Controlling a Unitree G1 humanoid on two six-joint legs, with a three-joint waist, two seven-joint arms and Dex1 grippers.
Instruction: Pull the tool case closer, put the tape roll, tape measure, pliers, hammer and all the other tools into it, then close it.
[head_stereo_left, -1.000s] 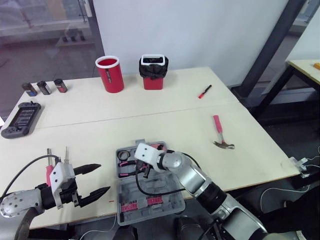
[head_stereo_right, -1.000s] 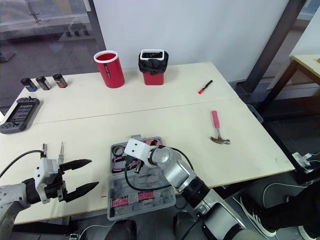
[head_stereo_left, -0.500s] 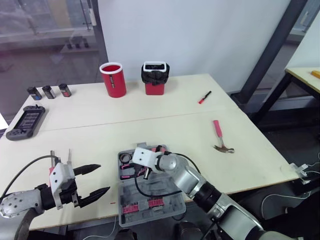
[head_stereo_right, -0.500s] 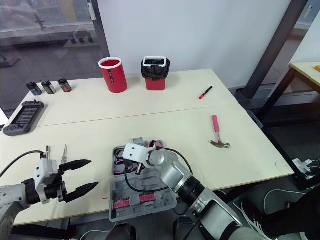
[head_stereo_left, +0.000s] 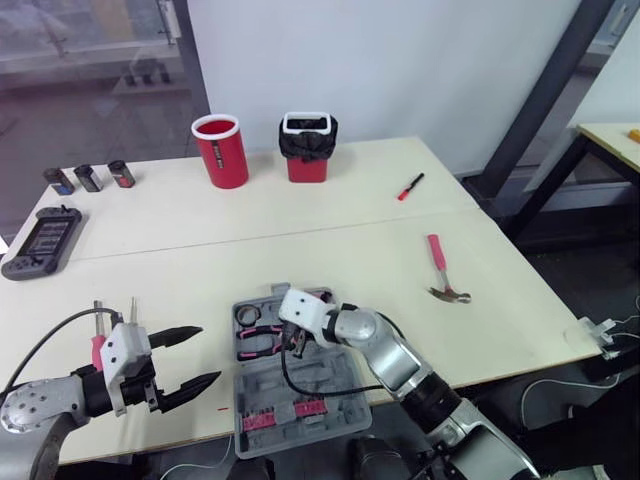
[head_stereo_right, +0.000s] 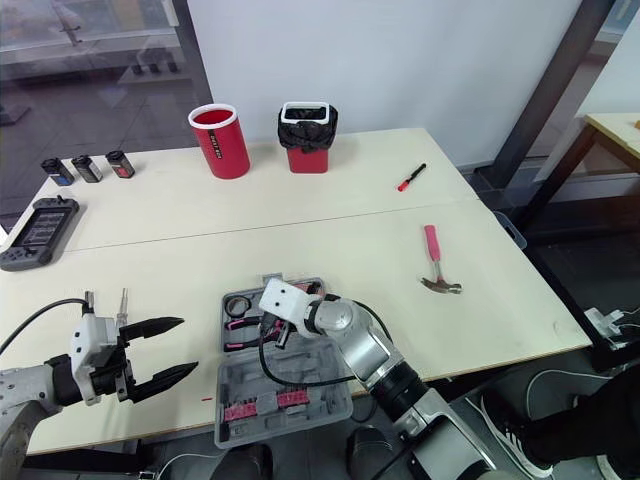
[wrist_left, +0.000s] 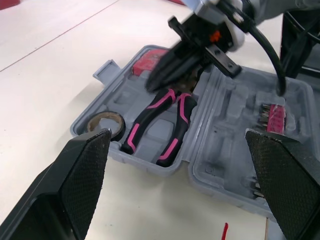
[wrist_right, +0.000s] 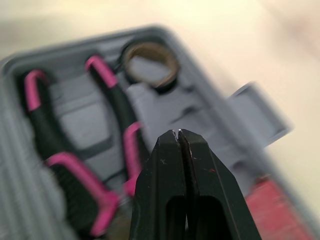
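Note:
The grey tool case (head_stereo_left: 300, 385) lies open at the table's near edge. In its tray are a tape roll (head_stereo_left: 247, 316) and pink-handled pliers (head_stereo_left: 260, 343). My right gripper (head_stereo_left: 298, 343) hangs just above the pliers' head, its fingers (wrist_right: 178, 165) pressed together with nothing between them. My left gripper (head_stereo_left: 188, 360) is open, left of the case and apart from it; its fingers (wrist_left: 82, 175) frame the case in the left wrist view. A pink-handled hammer (head_stereo_left: 440, 270) lies on the table to the right, and a small red-handled tool (head_stereo_left: 408, 185) lies further back.
A red cup (head_stereo_left: 220, 150) and a red bin with a black liner (head_stereo_left: 307, 147) stand at the back. Small batteries (head_stereo_left: 85, 177) and a handheld device (head_stereo_left: 42, 240) lie far left. Two thin screwdrivers (head_stereo_left: 115, 310) lie by my left arm.
The camera has shifted between frames. My right gripper has stayed over the case tray, edging slightly right by the pliers. The left gripper has held its place, still open.

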